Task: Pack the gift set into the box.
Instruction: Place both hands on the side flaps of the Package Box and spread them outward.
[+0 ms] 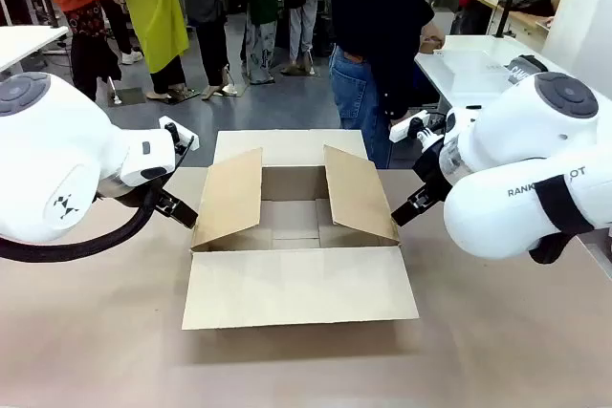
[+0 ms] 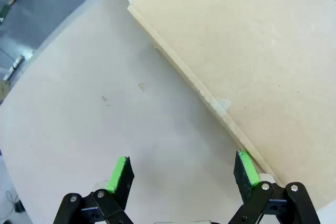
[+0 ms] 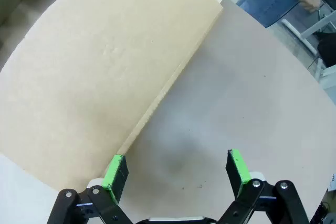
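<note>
Box is sitting open and empty mid-frame; left end effector and right end effector are hovering spread wide.

Open box on table

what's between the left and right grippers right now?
The open box alone, in the front view: left gripper sits outside its raised left flap, right gripper outside its right flap.
</note>
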